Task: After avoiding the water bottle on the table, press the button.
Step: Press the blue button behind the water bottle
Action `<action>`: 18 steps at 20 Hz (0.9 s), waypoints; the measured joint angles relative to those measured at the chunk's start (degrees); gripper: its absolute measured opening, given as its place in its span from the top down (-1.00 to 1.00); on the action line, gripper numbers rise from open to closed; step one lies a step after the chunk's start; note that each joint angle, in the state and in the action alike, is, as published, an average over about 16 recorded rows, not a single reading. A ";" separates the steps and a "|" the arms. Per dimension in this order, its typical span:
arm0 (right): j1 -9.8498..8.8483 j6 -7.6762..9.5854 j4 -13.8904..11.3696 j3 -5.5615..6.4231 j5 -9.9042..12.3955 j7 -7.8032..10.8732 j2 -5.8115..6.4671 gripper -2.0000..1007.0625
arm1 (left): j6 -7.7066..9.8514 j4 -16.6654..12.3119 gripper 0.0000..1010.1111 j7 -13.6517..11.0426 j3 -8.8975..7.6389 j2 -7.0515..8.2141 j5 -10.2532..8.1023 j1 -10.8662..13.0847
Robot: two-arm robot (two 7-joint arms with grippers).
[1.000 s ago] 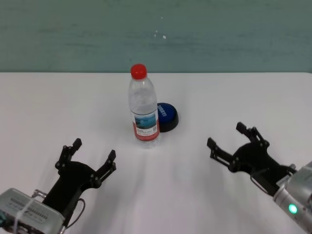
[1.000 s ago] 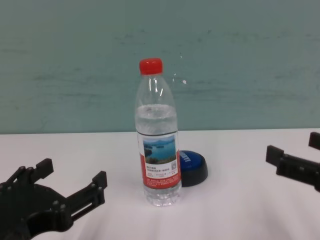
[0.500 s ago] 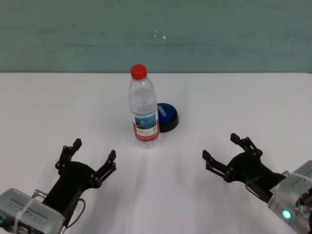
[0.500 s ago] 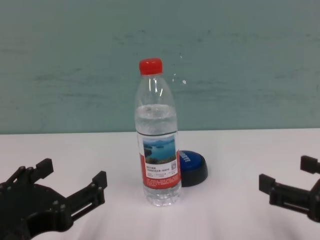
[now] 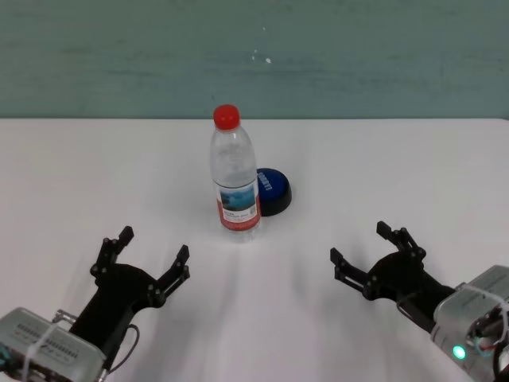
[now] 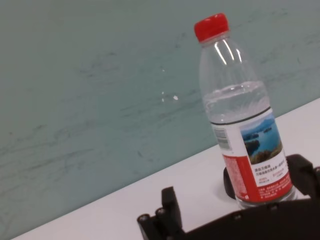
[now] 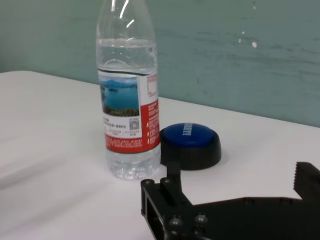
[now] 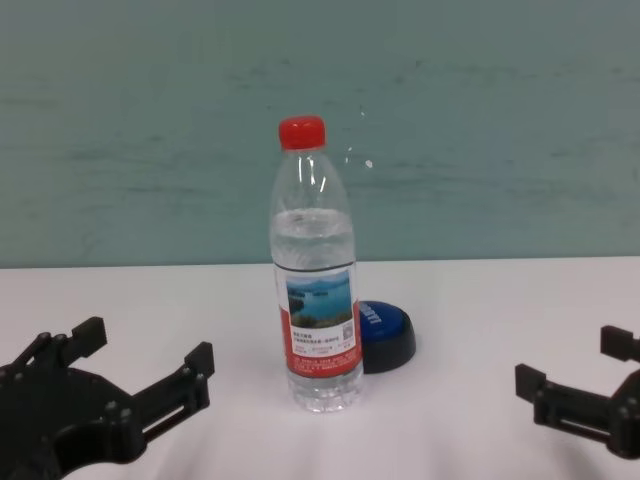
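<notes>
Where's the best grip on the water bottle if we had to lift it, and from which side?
Probably the labelled mid-body of the water bottle, taken side-on from the robot's left. It stands upright and its body is round, so opposing fingers can close across it. The button sits close behind its right side, which crowds that approach. The left gripper is open, near and left of the bottle; the right gripper is also open.

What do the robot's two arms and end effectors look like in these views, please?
Both end effectors, left end effector and right end effector, are matte black, two-pronged, with ridged tips and visible screws. Each mounts on a silver-grey wrist housing; the left carries a thin black cable, the right a glowing green indicator light.
</notes>
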 joint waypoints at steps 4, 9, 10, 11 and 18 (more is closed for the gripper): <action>0.02 -0.48 0.22 -0.15 -1.09 -0.17 -0.43 -0.99 | 0.00 0.00 -0.98 0.00 0.00 0.00 0.00 0.00; 0.00 -1.04 0.18 -0.14 -1.99 -0.08 -0.90 -0.99 | 0.00 0.00 -0.98 0.00 0.00 0.00 0.00 0.00; 0.01 -1.08 0.14 -0.10 -2.02 -0.02 -0.99 -0.99 | 0.00 0.00 -0.98 0.00 0.00 0.00 0.00 0.00; 0.03 -1.09 0.08 -0.06 -2.02 0.05 -1.08 -0.99 | 0.00 0.00 -0.98 0.00 0.00 0.00 0.00 0.00; 0.65 -0.14 -0.36 0.40 -0.58 0.69 -1.66 -0.99 | 0.00 0.00 -0.98 0.00 0.00 0.00 0.00 0.00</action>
